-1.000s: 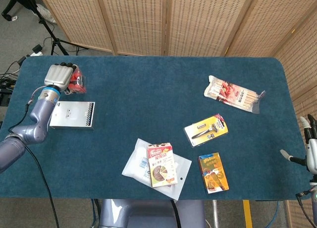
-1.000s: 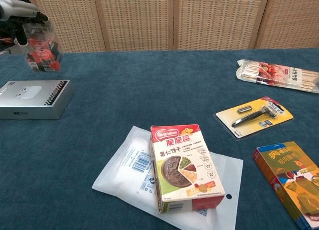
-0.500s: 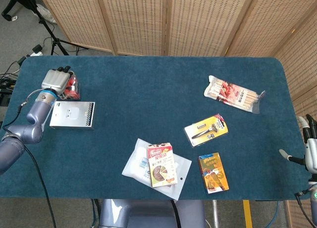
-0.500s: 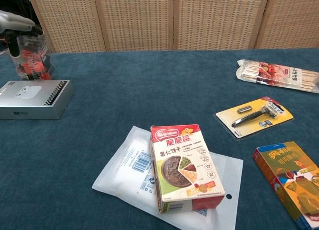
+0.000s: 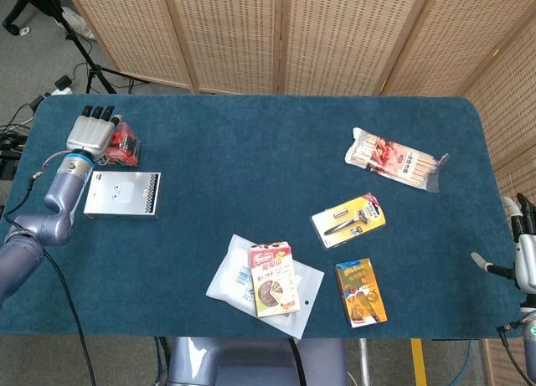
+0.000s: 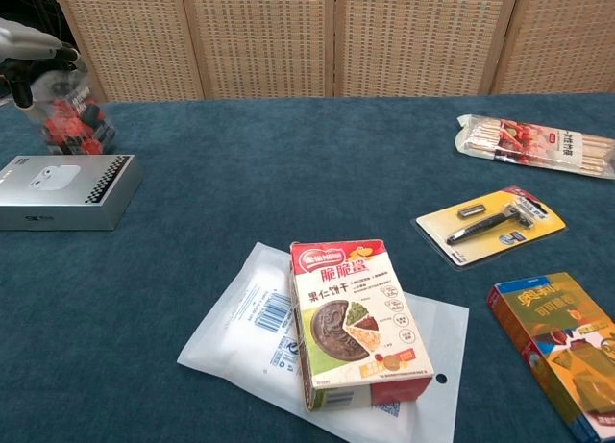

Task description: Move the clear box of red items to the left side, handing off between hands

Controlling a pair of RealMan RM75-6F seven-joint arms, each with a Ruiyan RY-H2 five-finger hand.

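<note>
While the left hand (image 5: 90, 132) is open beside it, clear box (image 6: 69, 116) contains red items.

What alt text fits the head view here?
At the table's far left, the left hand rests over the clear box of red items, beside a silver box. Snack packs and a razor card lie to the right.

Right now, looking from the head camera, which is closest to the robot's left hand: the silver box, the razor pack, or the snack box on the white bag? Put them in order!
From the left hand:
1. Silver box, just below it at the left edge.
2. Snack box, middle front, on the white bag.
3. Razor pack, over on the right side.
</note>
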